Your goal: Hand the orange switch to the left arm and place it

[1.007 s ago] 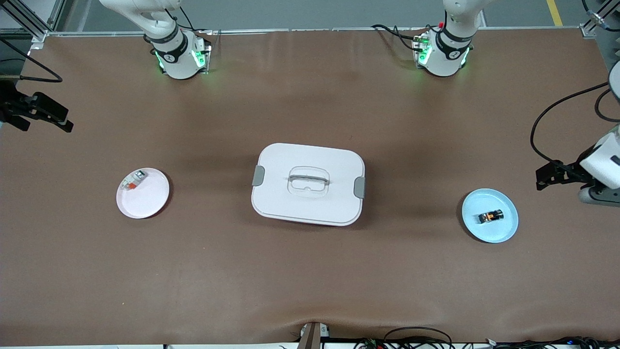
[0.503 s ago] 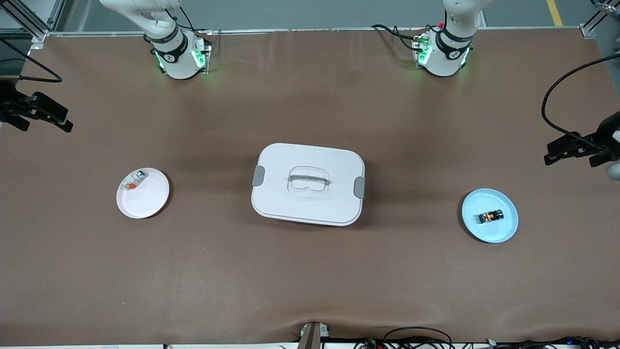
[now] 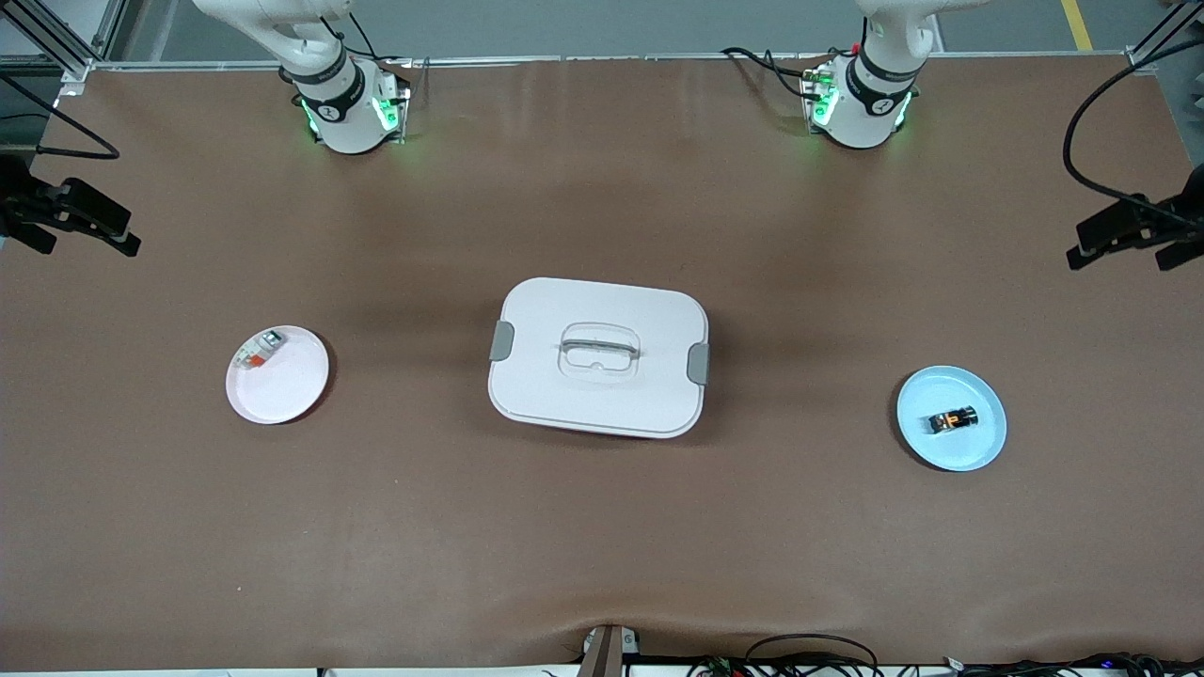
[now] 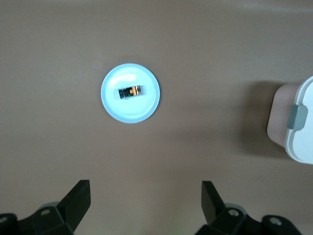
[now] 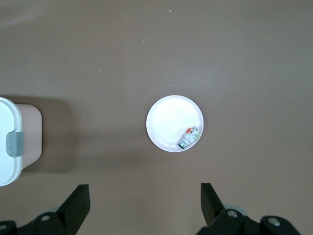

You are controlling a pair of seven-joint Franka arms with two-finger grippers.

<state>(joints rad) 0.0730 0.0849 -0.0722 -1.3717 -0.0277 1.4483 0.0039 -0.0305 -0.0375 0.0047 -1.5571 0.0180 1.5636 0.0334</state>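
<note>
you see the orange switch (image 3: 952,419), a tiny black oblong with orange markings, lying flat on the pale blue plate (image 3: 978,447) toward the left arm's end of the tabletop (image 3: 602,527), well apart from the closed white box (image 3: 598,357) with grey latches at the middle.

A pale blue plate (image 3: 978,447) toward the left arm's end; a white plate (image 3: 287,390) holding a small white-grey piece (image 3: 259,351).

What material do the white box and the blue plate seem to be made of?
The box: probably matte moulded plastic, judging by its rounded corners, grey clip latches and recessed handle. The blue plate: likely glossy plastic or glazed ceramic; its surface shows soft reflections in the left wrist view.
</note>
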